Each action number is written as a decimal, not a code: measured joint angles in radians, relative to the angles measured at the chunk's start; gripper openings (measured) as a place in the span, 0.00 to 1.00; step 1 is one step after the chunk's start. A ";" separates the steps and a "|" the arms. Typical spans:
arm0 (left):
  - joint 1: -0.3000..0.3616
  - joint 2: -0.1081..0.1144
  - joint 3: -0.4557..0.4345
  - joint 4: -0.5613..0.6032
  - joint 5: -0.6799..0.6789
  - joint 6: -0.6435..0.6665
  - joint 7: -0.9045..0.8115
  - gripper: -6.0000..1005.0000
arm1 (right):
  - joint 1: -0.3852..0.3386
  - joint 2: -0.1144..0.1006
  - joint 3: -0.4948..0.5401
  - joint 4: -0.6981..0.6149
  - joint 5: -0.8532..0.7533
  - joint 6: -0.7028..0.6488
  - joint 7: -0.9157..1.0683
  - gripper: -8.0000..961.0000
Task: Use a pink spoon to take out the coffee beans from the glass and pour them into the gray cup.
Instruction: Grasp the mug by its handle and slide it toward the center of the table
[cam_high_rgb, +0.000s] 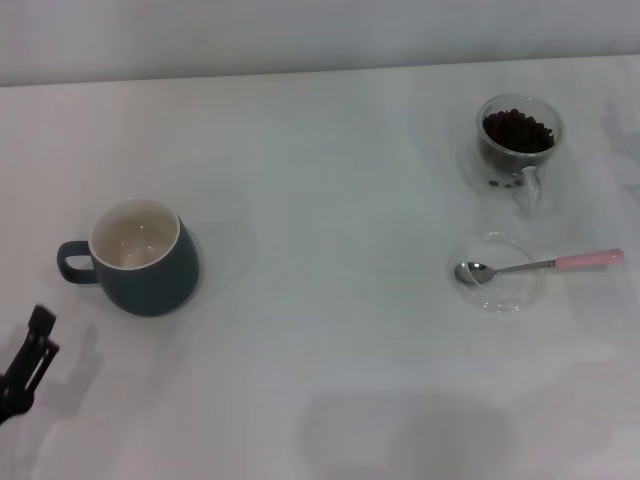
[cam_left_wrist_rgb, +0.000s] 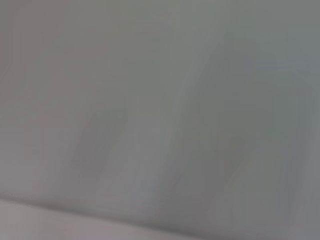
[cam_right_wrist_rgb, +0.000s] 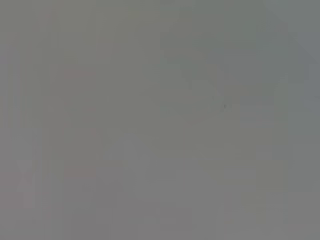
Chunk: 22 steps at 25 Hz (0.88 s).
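Note:
The gray cup (cam_high_rgb: 142, 258) stands at the left of the table, its handle pointing left and its cream inside bare. At the far right stands the glass (cam_high_rgb: 518, 142), holding dark coffee beans (cam_high_rgb: 517, 129). Just in front of it the pink spoon (cam_high_rgb: 540, 265) lies across a shallow clear dish (cam_high_rgb: 499, 274), metal bowl in the dish and pink handle pointing right. My left gripper (cam_high_rgb: 28, 362) shows at the lower left edge, in front of the gray cup and apart from it. The right gripper is out of view.
The white table (cam_high_rgb: 330, 220) runs back to a pale wall. Both wrist views show only a plain grey-white surface.

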 joint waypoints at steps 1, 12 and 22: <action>0.007 0.000 0.009 0.016 0.000 -0.003 -0.007 0.89 | 0.001 0.000 0.000 0.000 0.000 -0.001 0.000 0.80; -0.048 0.002 0.018 0.090 0.017 0.077 -0.019 0.89 | 0.007 0.001 0.001 0.011 0.001 -0.013 0.000 0.80; -0.133 0.004 0.012 0.122 0.027 0.211 -0.016 0.88 | 0.007 0.001 0.003 0.012 0.002 -0.013 0.000 0.80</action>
